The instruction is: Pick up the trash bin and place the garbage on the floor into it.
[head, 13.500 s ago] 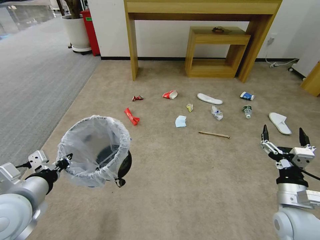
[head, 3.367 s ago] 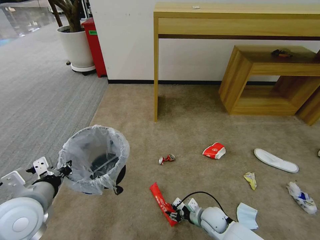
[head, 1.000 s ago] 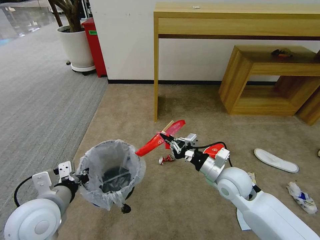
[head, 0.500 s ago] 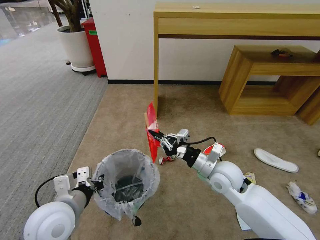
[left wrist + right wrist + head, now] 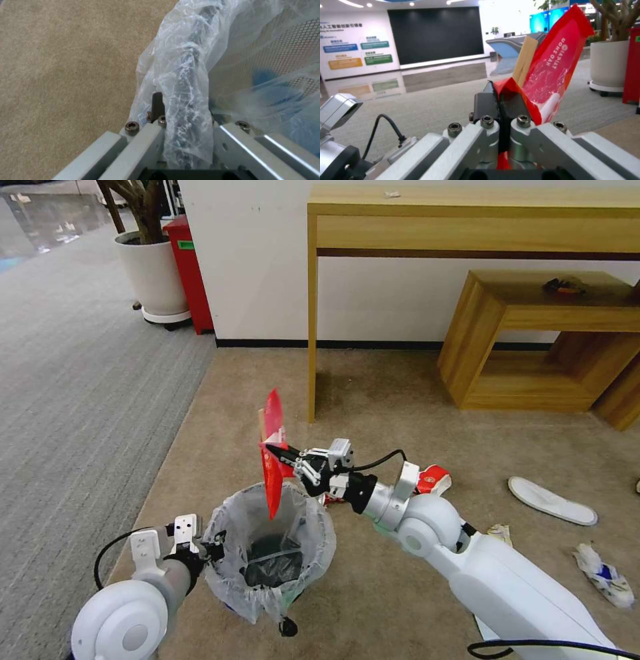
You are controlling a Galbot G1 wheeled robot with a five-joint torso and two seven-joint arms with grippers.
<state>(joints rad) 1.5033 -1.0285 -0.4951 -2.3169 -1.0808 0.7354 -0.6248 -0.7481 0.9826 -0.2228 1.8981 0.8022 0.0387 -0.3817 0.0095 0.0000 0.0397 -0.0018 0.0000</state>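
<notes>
Head view: right gripper (image 5: 275, 452) pinches a long red foil wrapper (image 5: 271, 460) upright over the twelve o'clock rim of the small black bag-lined trash bin (image 5: 270, 550), which the left gripper (image 5: 212, 551) clamps at nine o'clock above beige carpet (image 5: 373, 400). Drop step; next, I judge, fingers should part

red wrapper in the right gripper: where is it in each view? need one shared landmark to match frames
Head view: red wrapper stands upright, pinched by the right gripper, its lower end over the trash bin mouth.
Left wrist view: not in it; the left gripper clamps the bin's bagged rim.
Right wrist view: wrapper rises from the shut fingers.
Shared landmark: white planter.
</notes>
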